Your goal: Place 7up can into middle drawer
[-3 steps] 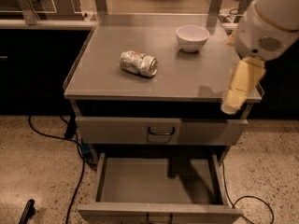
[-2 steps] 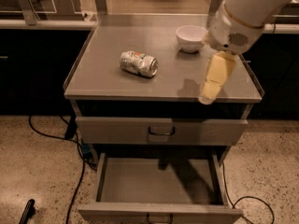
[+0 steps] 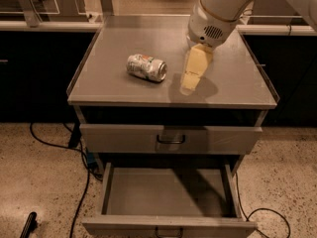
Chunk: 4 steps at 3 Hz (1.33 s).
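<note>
The 7up can (image 3: 146, 67) lies on its side on the grey cabinet top (image 3: 114, 43), left of centre. It is dented and silvery-white with green and red marks. My gripper (image 3: 189, 86) hangs from the white arm (image 3: 218, 9) over the cabinet top. It is just right of the can, apart from it, and holds nothing. The middle drawer (image 3: 168, 196) is pulled out at the bottom. Its flat grey floor is bare, and its black handle (image 3: 168, 232) is at the front edge.
The upper drawer front (image 3: 218, 140) with its black handle (image 3: 171, 140) is shut above the open drawer. The arm hides the back right of the cabinet top. Black cables (image 3: 59, 148) run across the speckled floor on the left, and one (image 3: 267, 214) runs on the right.
The arm has swung left from the cabinet's right front corner to over the top, close beside the can. The white bowl is now hidden behind the arm. The can has not moved.
</note>
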Each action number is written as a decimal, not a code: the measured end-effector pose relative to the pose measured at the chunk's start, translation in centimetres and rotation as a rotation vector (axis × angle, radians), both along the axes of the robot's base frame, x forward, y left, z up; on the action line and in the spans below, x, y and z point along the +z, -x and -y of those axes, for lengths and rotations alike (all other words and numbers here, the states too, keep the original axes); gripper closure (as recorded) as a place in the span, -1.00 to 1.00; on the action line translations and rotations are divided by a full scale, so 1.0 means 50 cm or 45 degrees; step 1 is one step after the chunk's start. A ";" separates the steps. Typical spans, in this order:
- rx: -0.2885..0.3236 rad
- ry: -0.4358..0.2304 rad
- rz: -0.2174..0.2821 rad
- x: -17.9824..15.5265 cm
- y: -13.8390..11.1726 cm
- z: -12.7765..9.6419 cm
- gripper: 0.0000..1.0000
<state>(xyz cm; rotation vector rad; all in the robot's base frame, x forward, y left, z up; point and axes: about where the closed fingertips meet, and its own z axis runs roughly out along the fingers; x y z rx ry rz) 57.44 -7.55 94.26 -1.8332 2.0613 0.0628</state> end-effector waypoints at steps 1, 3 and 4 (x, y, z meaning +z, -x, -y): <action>-0.039 -0.029 -0.010 -0.009 0.008 0.010 -1.00; -0.110 -0.122 0.034 -0.043 -0.098 0.035 -1.00; -0.059 -0.169 0.028 -0.056 -0.174 -0.002 -1.00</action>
